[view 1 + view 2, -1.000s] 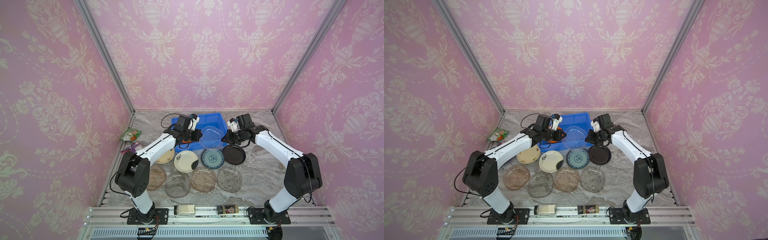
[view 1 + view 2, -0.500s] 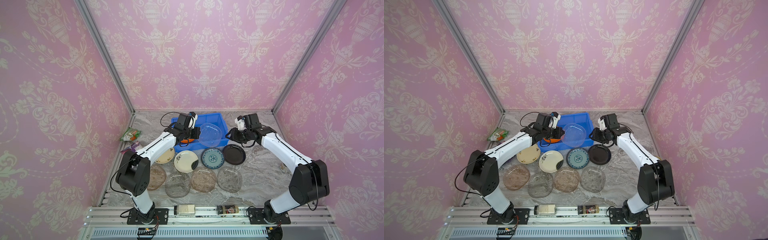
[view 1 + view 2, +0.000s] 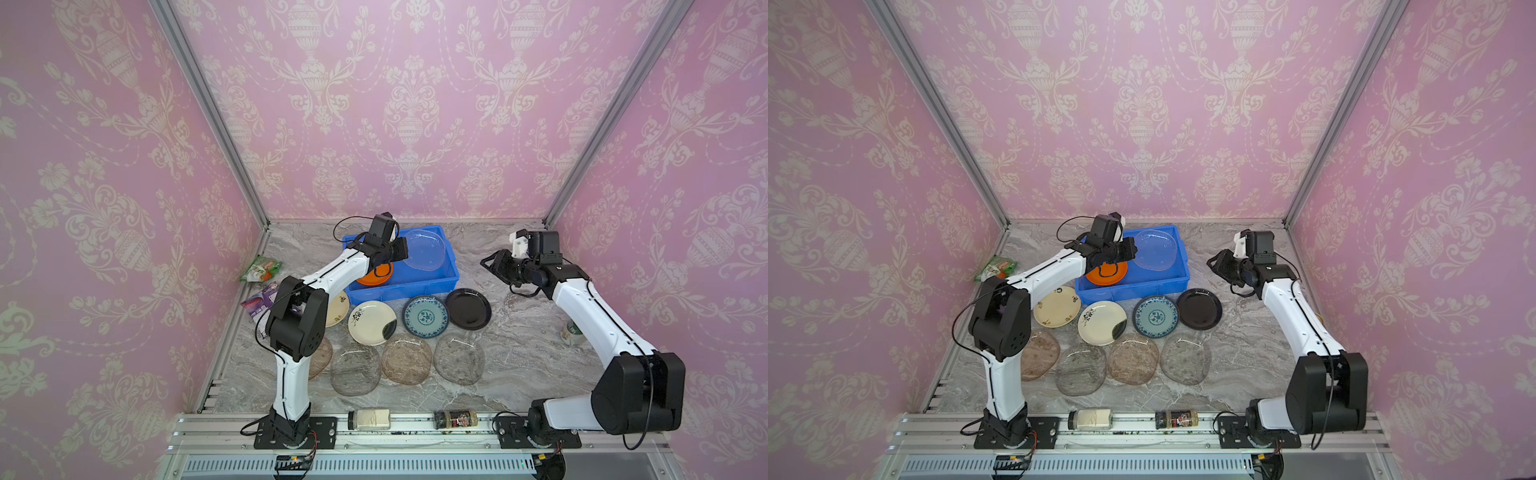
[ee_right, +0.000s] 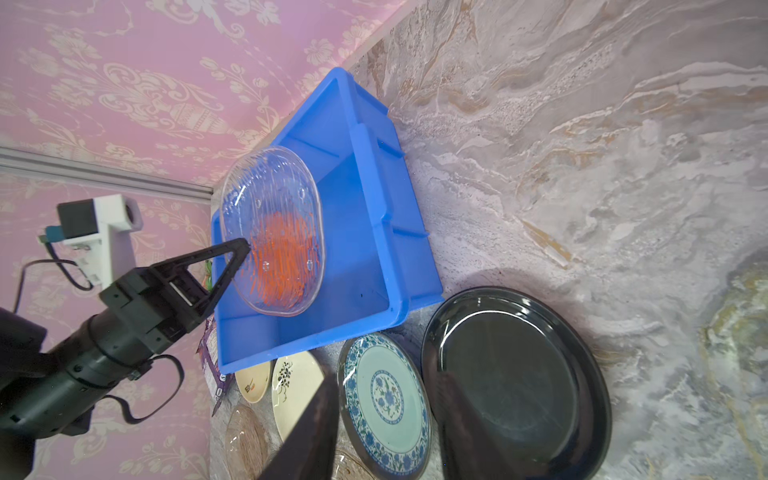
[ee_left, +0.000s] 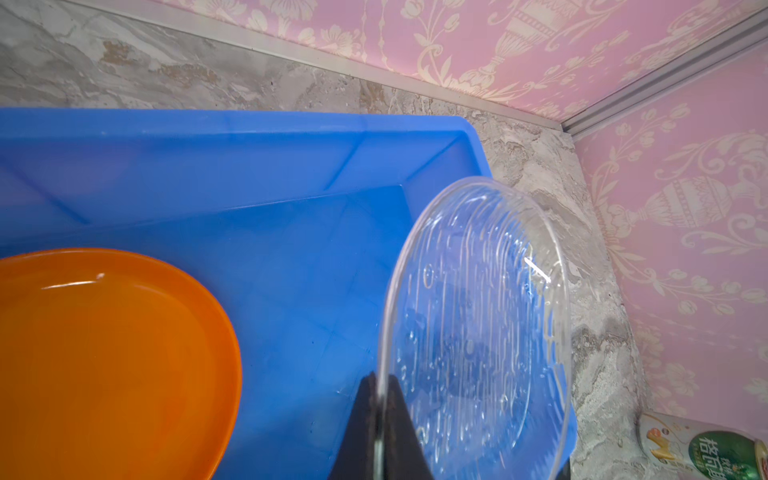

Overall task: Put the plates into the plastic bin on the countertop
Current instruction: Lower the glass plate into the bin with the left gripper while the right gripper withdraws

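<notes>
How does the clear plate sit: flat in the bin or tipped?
Tipped. The left tool pinches the clear plate by its rim, slanted over the bin, not flat.

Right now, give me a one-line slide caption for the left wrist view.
Left gripper pinches a clear glass plate by its rim over the blue bin, orange plate already inside.
</notes>
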Available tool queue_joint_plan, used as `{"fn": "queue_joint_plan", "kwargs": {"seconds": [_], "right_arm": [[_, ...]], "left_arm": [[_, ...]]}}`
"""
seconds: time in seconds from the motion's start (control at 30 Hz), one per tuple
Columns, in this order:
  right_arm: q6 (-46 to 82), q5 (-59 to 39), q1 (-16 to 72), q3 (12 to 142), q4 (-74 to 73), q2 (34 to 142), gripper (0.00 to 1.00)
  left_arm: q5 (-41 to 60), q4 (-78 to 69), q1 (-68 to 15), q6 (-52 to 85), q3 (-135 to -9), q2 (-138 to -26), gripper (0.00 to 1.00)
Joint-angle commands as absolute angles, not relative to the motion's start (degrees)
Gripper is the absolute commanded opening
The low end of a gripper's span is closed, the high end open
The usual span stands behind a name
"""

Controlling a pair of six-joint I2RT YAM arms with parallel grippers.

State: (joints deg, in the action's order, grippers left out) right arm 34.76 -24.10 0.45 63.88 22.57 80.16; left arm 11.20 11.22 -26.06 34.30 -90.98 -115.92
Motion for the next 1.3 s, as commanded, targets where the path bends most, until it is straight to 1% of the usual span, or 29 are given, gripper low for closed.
{"fn": "queue_joint_plan", "kwargs": {"seconds": [0.0, 0.17, 0.4, 0.87, 1.0, 1.13, 1.27], "right_arm": [[36.3, -26.5, -0.6, 64.2, 21.0, 81.3, 0.41], [36.9, -27.8, -1.6, 65.0, 20.0, 83.4, 0.41], [37.4, -30.1, -3.5, 66.7, 19.1, 87.0, 0.41], [39.5, -32.4, -5.7, 64.3, 15.0, 88.3, 0.41], [39.8, -32.7, -5.8, 64.1, 14.4, 88.6, 0.41], [40.0, -33.0, -5.9, 64.0, 14.2, 88.4, 0.41], [40.2, -33.2, -5.8, 63.9, 14.2, 88.4, 0.41]], "left_arm": [[8.5, 9.3, -25.5, 40.4, -93.0, -117.3, 0.0], [5.6, 9.0, -25.2, 43.2, -93.6, -119.7, 0.0], [7.0, 8.3, -24.4, 46.0, -96.3, -125.0, 0.0], [7.0, 7.9, -24.4, 48.3, -98.2, -129.0, 0.0], [7.4, 8.4, -24.4, 48.3, -99.8, -130.4, 0.08], [8.0, 8.6, -24.4, 48.7, -100.7, -131.3, 0.13], [8.4, 8.8, -24.4, 48.5, -101.1, -131.6, 0.2]]}}
